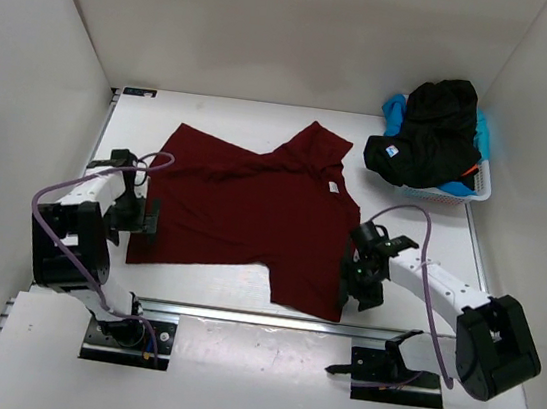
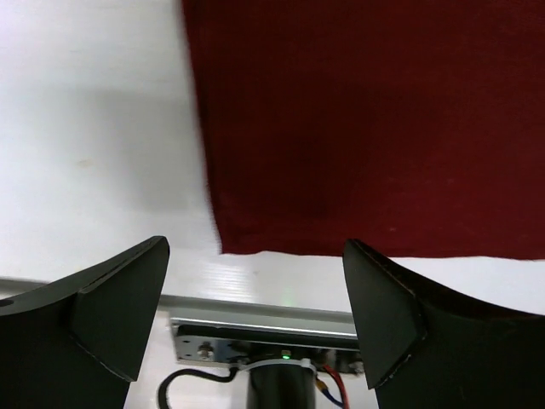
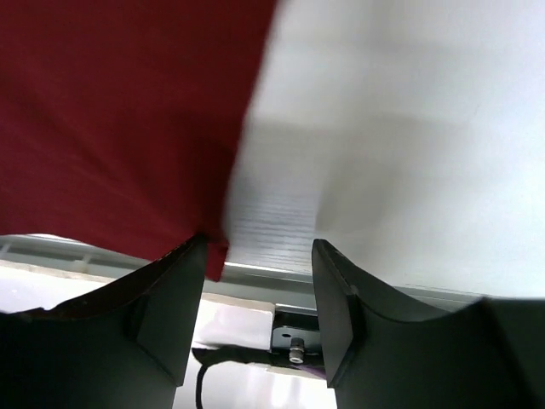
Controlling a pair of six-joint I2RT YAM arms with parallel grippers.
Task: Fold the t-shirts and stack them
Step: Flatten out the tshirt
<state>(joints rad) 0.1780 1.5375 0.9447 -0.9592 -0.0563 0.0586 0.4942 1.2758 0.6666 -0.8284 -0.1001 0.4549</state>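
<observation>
Landmark: the dark red shirt (image 1: pixel 252 212), spread on the table (image 1: pixel 403 217) and not yet folded.
Long axis: judged to run side to side, with the hem at the left and the neck label at the right. A wrinkled ridge crosses the far half.
Left gripper (image 1: pixel 141 215): placed at the shirt's near-left corner. The jaws are spread wide and nothing is held. The corner lies just ahead of the fingers (image 2: pixel 119 298), and the cloth runs on ahead and to one side.
Right gripper (image 1: pixel 360 276): placed at the shirt's near-right edge. The jaws are partly apart, bare table is seen between them, and nothing is pinched. A cloth corner touches the inner face of one finger (image 3: pixel 170 290).
Coming move: judged to be a fold. The left arm is nearer the hem end and the right arm nearer the neck end.
Other shirts: a black shirt (image 1: pixel 434 135) is heaped over the basket (image 1: pixel 478 186), far right of the red shirt and close to it. Blue cloth (image 1: pixel 395 110) shows beside it.
Hard to make out: the number of shirts in the basket cannot be told. The right wrist view is blurred.
</observation>
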